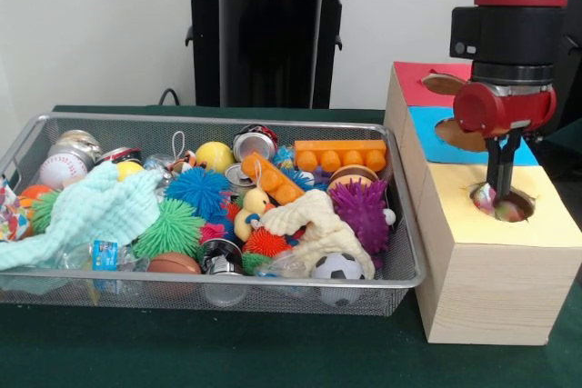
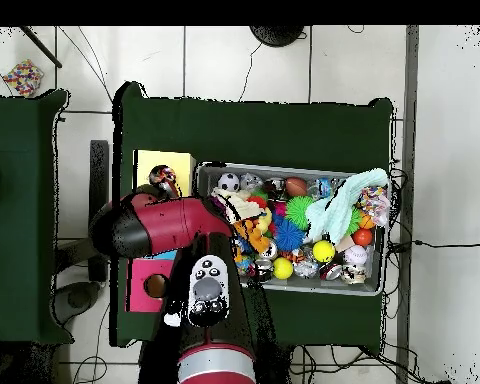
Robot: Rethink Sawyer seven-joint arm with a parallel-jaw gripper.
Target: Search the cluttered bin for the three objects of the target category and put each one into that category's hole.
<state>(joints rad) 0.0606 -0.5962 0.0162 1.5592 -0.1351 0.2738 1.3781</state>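
Gripper [image 1: 499, 190] is hanging at right of the front view, fingers pressed on a small multicoloured ball [image 1: 485, 197] at the rim of the yellow hole [image 1: 506, 205]. Box [image 1: 491, 270] is carrying three coloured tops: yellow nearest, blue [image 1: 436, 126] and red [image 1: 414, 79] behind, each with a hole. Bin [image 1: 405, 261] is sitting just left of the box, filling the centre-left of the frame, crowded with spiky balls, a soccer ball [image 1: 337, 268], duck [image 1: 253, 211], orange brick [image 1: 340, 154], cans and cloths. Overhead, the arm [image 2: 164, 225] is covering mainly the blue middle of the box.
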